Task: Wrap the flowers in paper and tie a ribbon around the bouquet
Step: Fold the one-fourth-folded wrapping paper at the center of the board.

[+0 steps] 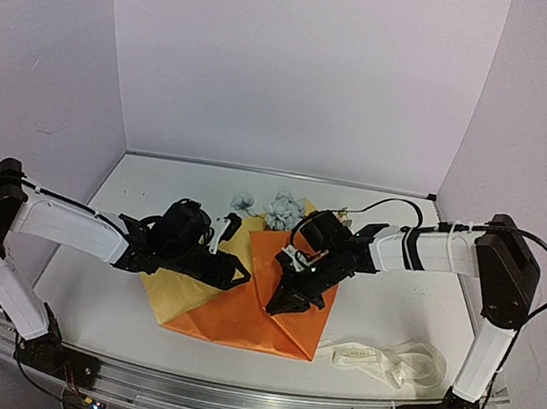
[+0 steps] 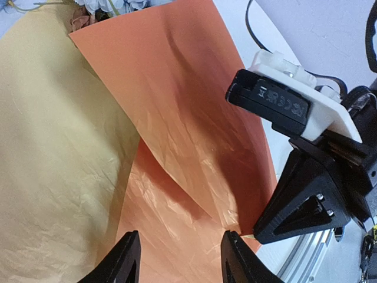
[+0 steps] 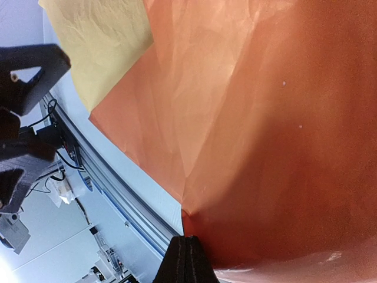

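The orange paper (image 1: 238,321) lies mid-table, its right half folded over and raised into a flap (image 2: 177,112). Its pale yellow backing (image 2: 53,147) shows at the left. The flowers (image 1: 276,208) poke out at the paper's far edge, with blooms and some green stem visible (image 2: 109,6). My left gripper (image 2: 179,250) hovers open just over the orange sheet, nothing between its fingers. My right gripper (image 3: 185,250) is shut, pinching the paper (image 3: 265,118) at the point of the fold; it also shows in the top view (image 1: 281,301). The ribbon (image 1: 389,361) lies loose at the near right.
The metal rail (image 1: 228,395) runs along the table's near edge, close under the paper's front corner (image 3: 118,183). The right arm's wrist and camera housing (image 2: 283,94) stand close to the right of my left fingers. White walls enclose the table.
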